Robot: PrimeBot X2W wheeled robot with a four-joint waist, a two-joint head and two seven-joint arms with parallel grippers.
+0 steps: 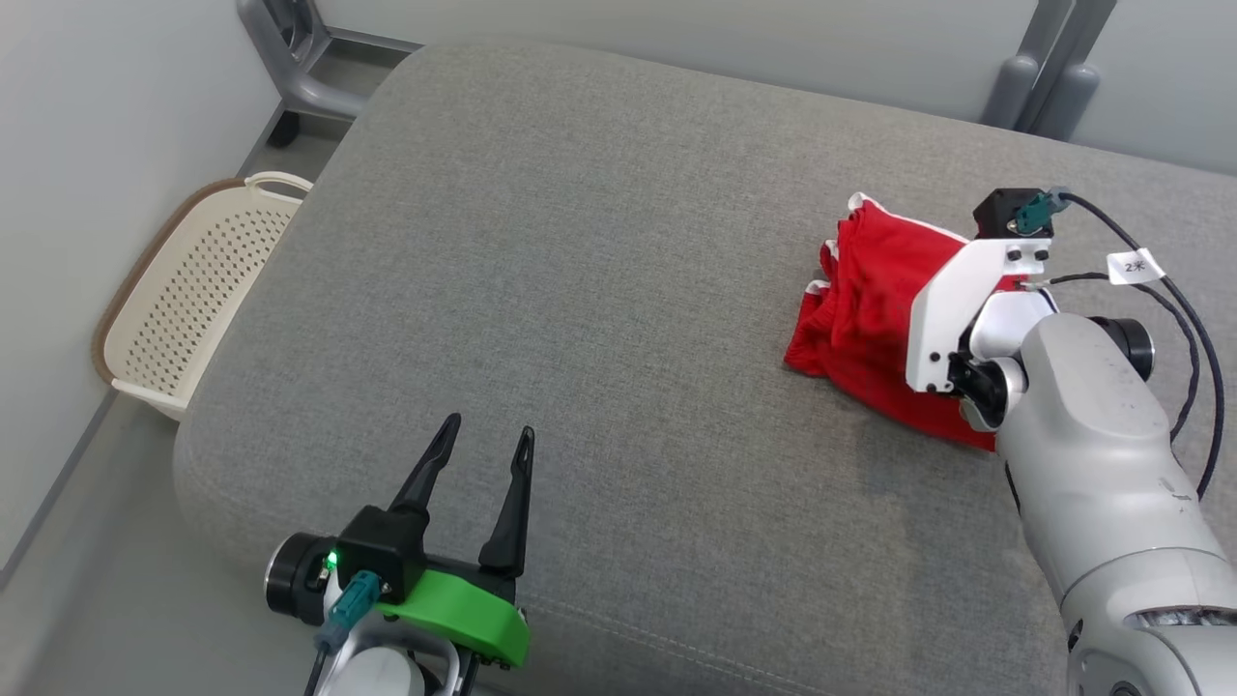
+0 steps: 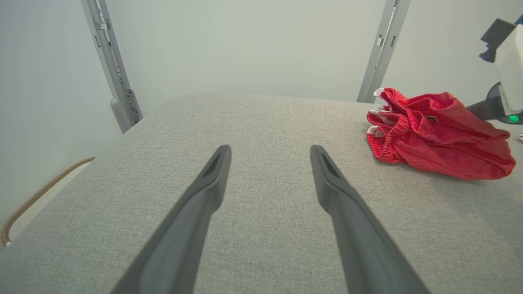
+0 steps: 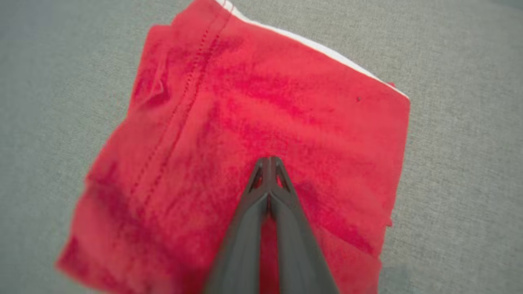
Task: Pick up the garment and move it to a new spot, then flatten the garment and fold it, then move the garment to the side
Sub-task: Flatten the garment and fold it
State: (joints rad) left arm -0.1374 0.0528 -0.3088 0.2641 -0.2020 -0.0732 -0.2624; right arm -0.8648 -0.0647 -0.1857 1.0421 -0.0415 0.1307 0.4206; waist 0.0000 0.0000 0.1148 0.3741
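Looking down from the head, we saw the red garment (image 1: 865,290) lying bunched near the right-hand edge of the grey cushion (image 1: 580,290). The right arm (image 1: 1082,416) was bent over it and covered its near part. The left gripper (image 1: 490,426) hung at the lower left, well apart from the cloth, its two fingers spread with nothing between them. A pale basket (image 1: 184,300) stood on the floor off the cushion's left side.

Through the left wrist we found those spread fingers above bare cushion. The garment sat off to the right as a lumpy heap, its elastic waistband turned towards us.

Through the right wrist we saw the right gripper (image 3: 269,161) with its tips pressed together over the red cloth. It was shut but empty, with no cloth between the tips.

We judged this a step in which the garment lay still, not being carried. We could not tell whether it belonged to the first move or the last one to the side, since the heap looked only roughly folded. The next move would call for opening the right gripper, and a later lift for a tight pinch, so that the layers did not slide apart.
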